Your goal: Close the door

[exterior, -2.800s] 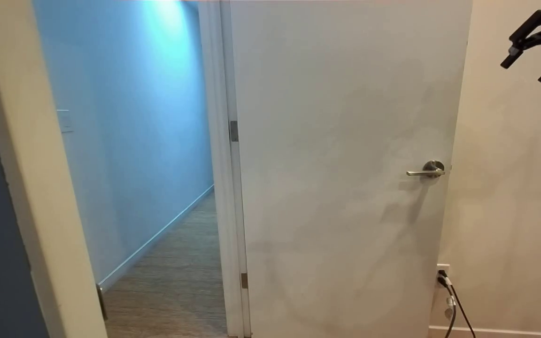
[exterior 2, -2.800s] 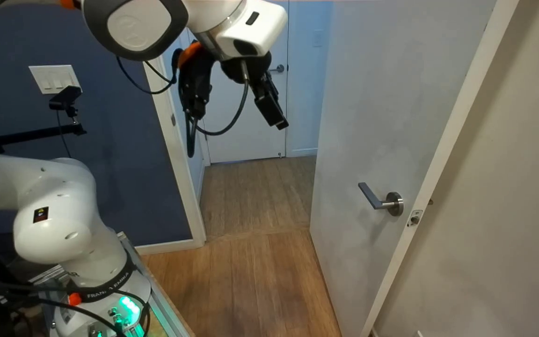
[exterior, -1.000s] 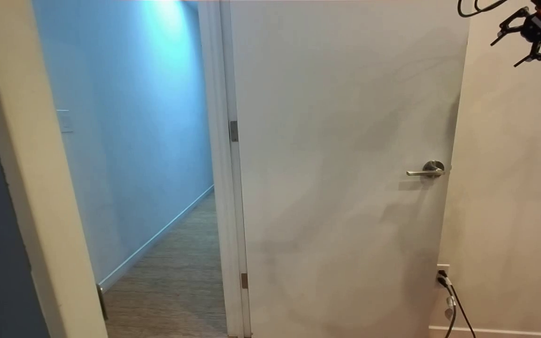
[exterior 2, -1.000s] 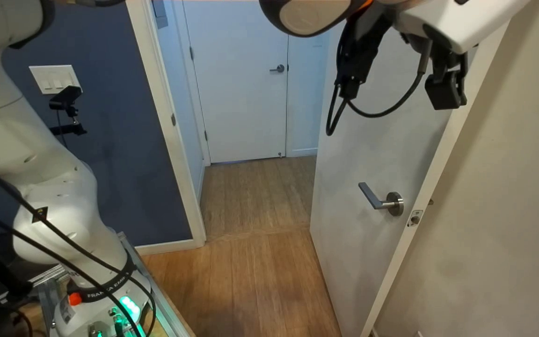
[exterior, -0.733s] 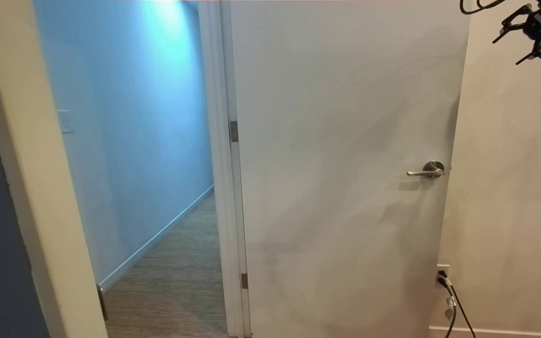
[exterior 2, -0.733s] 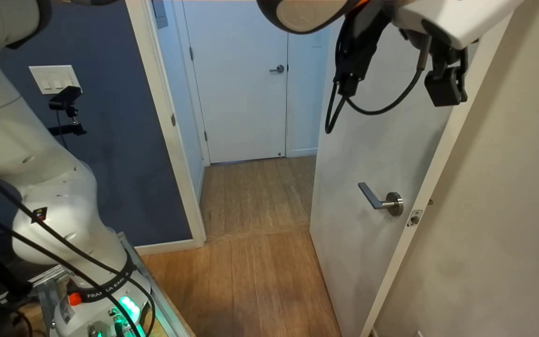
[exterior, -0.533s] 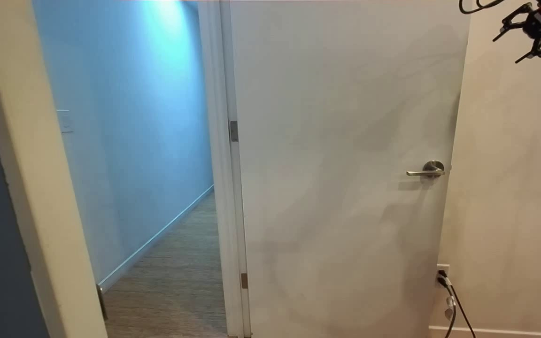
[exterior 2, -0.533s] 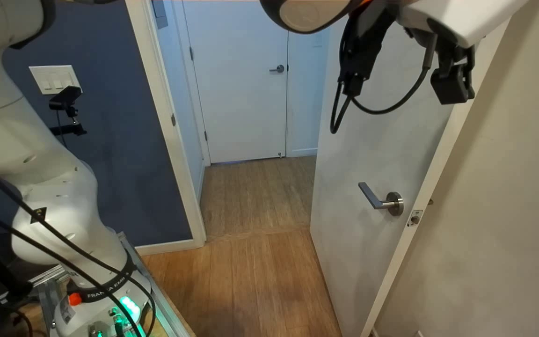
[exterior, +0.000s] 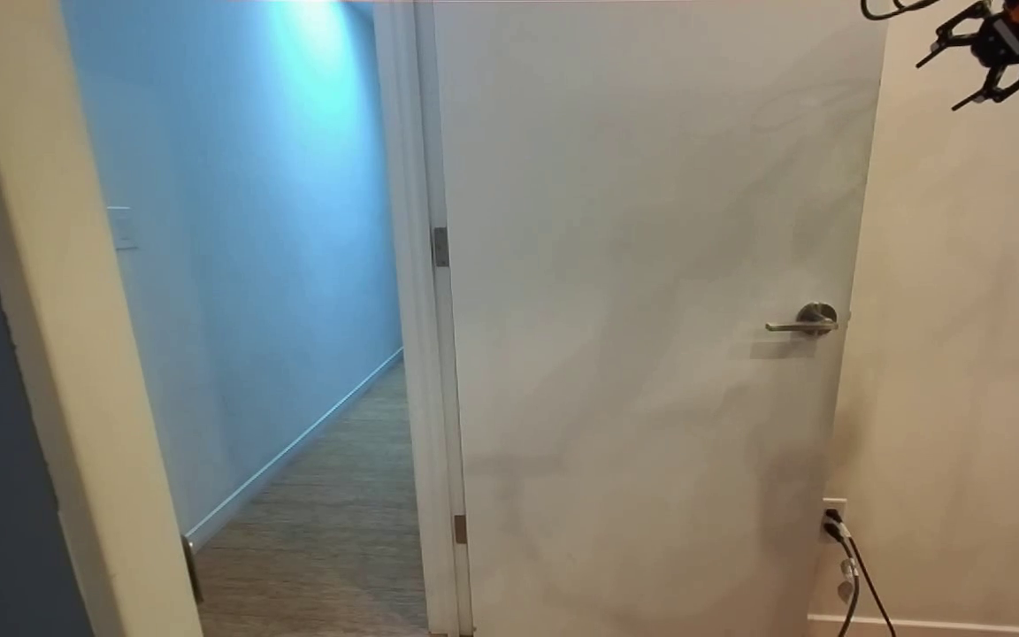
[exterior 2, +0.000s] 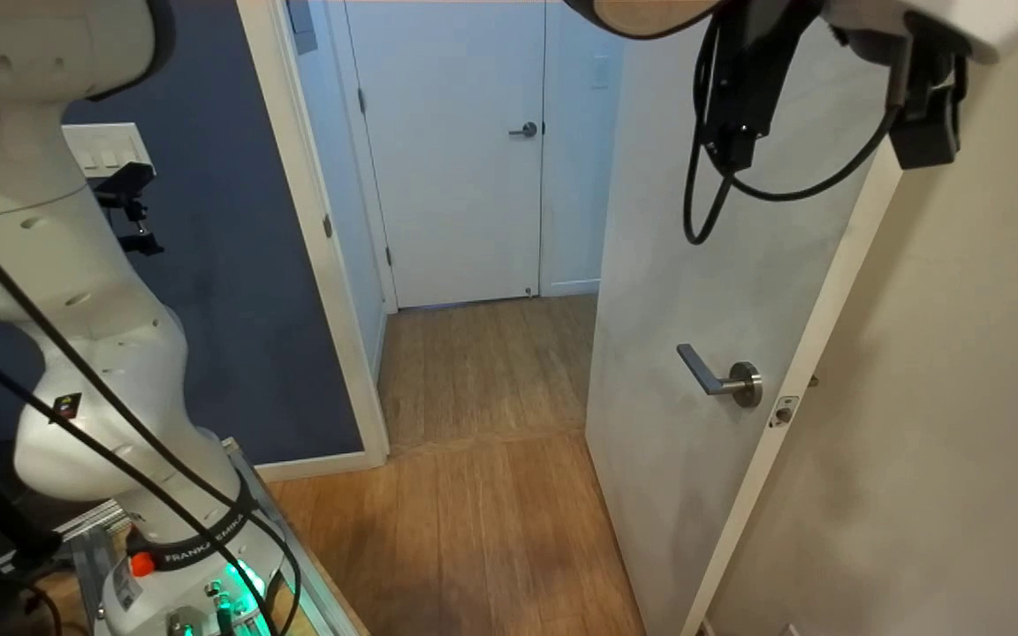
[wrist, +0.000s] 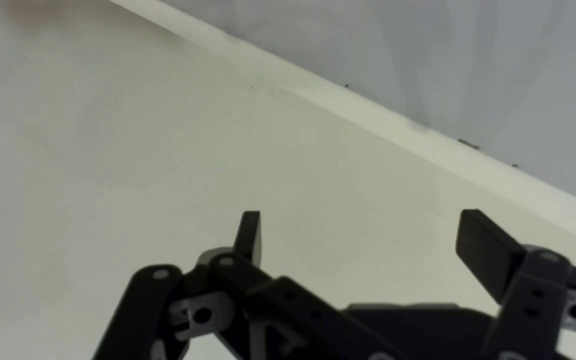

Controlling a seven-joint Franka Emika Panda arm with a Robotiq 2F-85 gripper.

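Observation:
The white door [exterior: 651, 265] stands open in both exterior views, close to the wall at its free edge; it also shows here [exterior 2: 695, 291]. Its silver lever handle [exterior: 816, 318] shows in both exterior views [exterior 2: 743, 384]. My gripper [exterior: 938, 86] is open and empty, high above the handle, by the door's free edge. In the wrist view my gripper [wrist: 360, 215] has its fingers wide apart over a pale surface, with nothing between them. A bright diagonal strip [wrist: 368, 112], which looks like the door's edge, runs above the fingertips. Contact with the door cannot be told.
A pale wall [exterior 2: 942, 442] is behind the door. An outlet [exterior: 835, 506] with plugged cables [exterior: 854, 566] is low on the wall. The doorway frame [exterior 2: 315, 230] and a blue wall [exterior 2: 217, 336] stand across from the door. A cable loop [exterior 2: 792, 194] hangs below the wrist.
My arm has swung right across the exterior view, from the doorway to the door's free edge. The gripper has turned and risen. The door has not moved.

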